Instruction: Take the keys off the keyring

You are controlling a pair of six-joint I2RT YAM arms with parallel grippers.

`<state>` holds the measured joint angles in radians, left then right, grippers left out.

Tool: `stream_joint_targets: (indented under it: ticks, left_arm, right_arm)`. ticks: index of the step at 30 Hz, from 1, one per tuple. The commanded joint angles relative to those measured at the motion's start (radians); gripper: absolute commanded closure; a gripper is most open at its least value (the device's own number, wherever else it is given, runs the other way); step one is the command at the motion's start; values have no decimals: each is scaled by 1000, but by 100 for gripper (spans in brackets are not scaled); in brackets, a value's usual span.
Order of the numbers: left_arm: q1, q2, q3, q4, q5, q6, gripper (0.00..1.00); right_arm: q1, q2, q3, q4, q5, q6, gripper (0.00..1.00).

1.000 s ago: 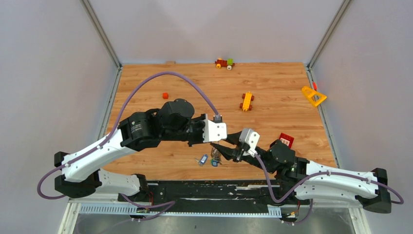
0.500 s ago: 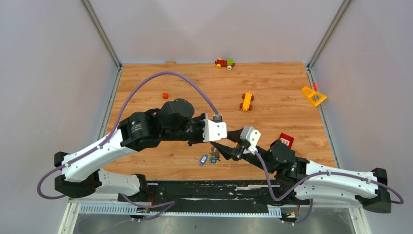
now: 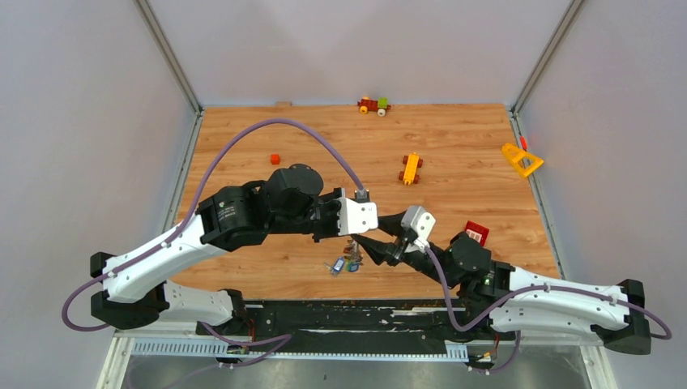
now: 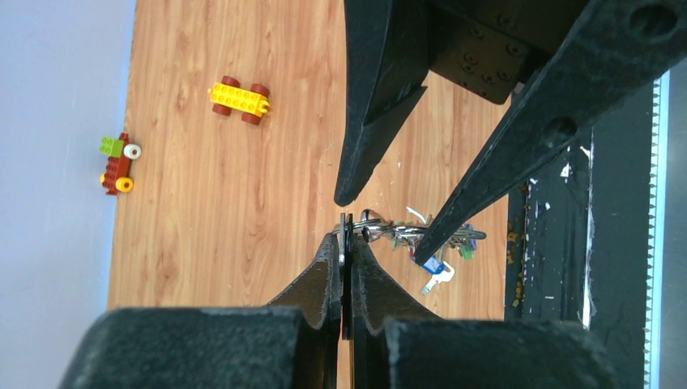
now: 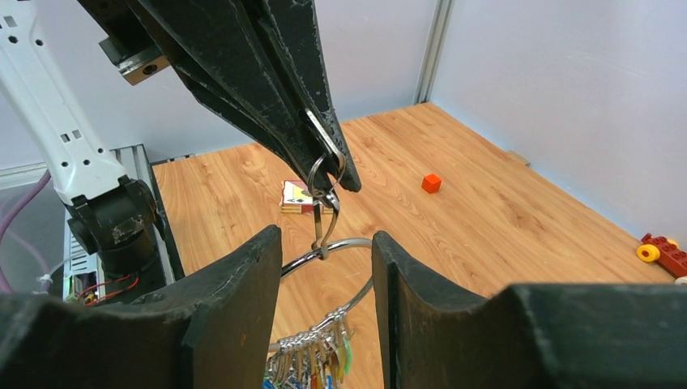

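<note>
Wooden desk (image 3: 454, 138) below, I hold the keyring (image 5: 344, 242) up near its 6 o'clock edge — left jaws pinching a small ring (image 5: 324, 174) so the keys (image 5: 312, 356) dangle free, right jaws spread astride the loop.

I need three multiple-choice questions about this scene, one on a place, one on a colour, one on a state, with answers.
1. Where does the yellow triangular piece lie? A. near the table's right edge B. between the arms C. near the table's left edge
2. What colour is the small cube? A. blue B. red C. green
3. The left gripper: how are its fingers? A. wide apart B. shut on the small silver ring C. out of view
Answers: 1 A, it lies far right in the top view. 2 B, it shows red. 3 B, they pinch it above the keyring.
</note>
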<state>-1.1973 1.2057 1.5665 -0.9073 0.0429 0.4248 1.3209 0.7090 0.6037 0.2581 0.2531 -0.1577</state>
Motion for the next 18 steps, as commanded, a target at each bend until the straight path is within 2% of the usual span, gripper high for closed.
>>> stream_joint_targets:
  ticks: [1,10,15,18]
  left_arm:
    - [-2,-3,35,68,-8,-15,100]
    - [-2,1,34,67,-8,-20,100]
    - [-2,-4,29,66,-18,-15,100]
    - [-3,-5,27,67,-21,-15,100]
  right_arm:
    - [0,38,48,-5,31,47,55]
    - [0,74,55,-22,164,64,60]
    - [-1,61,50,-23,174,54,74]
    - [-1,51,45,-20,170,48,72]
